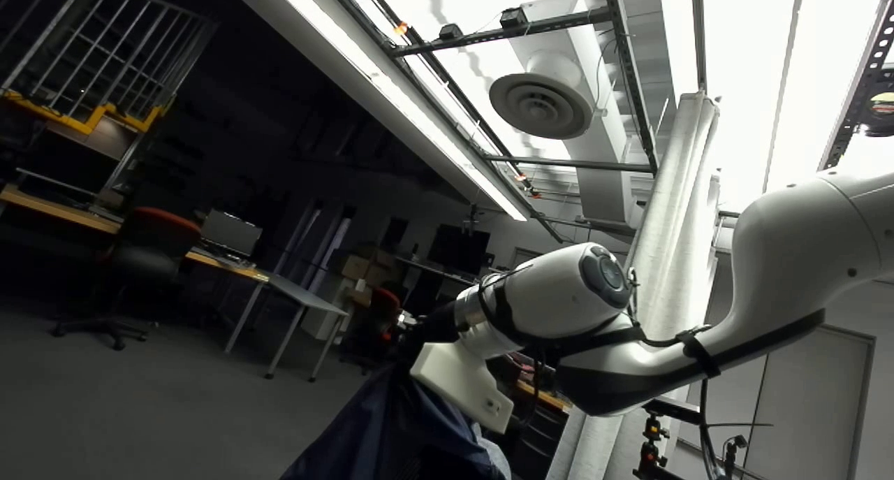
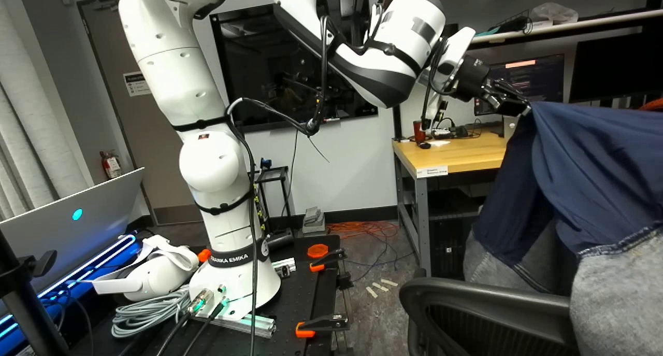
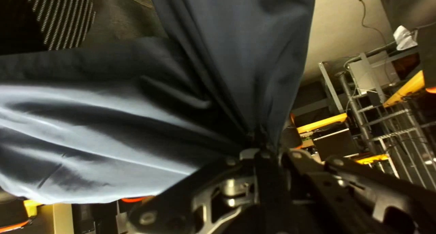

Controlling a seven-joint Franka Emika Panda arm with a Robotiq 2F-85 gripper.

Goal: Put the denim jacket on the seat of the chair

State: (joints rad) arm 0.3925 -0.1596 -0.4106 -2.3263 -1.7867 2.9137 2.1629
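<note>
Two jaws, close together, with a gathered pinch of the denim jacket [image 2: 601, 174] gripped between their tips; in the wrist view dark folds fan out from the hold, tips partly lost in cloth. In an exterior view navy cloth drops steeply below the jaws and also runs nearly level out of view; under it a pale-edged seam, then faded blue-grey denim. Lower denim is at the dark mesh chair [image 2: 492, 296]: one part shows behind the frame, another overlaps the frame's end. Seat hidden, so cannot tell whether cloth rests on it.

White arm [image 2: 212, 161], banded with black straps, reaches high across from its base [image 2: 238, 281] on the black bench [image 2: 298, 294]. Beside the base: white headset [image 2: 160, 278], coil of grey cable [image 2: 145, 314]. Clamps with orange grips [image 2: 305, 330] along the bench edge. Farther back, a wooden bench [image 2: 461, 156] with a red cup [image 2: 419, 130] on it; a monitor [image 2: 544, 81] shows beyond the jaws. Near the door [image 2: 124, 123], a fire extinguisher [image 2: 110, 164]. Outermost, in an exterior view: round ceiling vent [image 1: 539, 106], long pale curtain [image 1: 670, 221], and, in the dim part of the room, an office chair [image 1: 150, 256] with a red-topped back.
</note>
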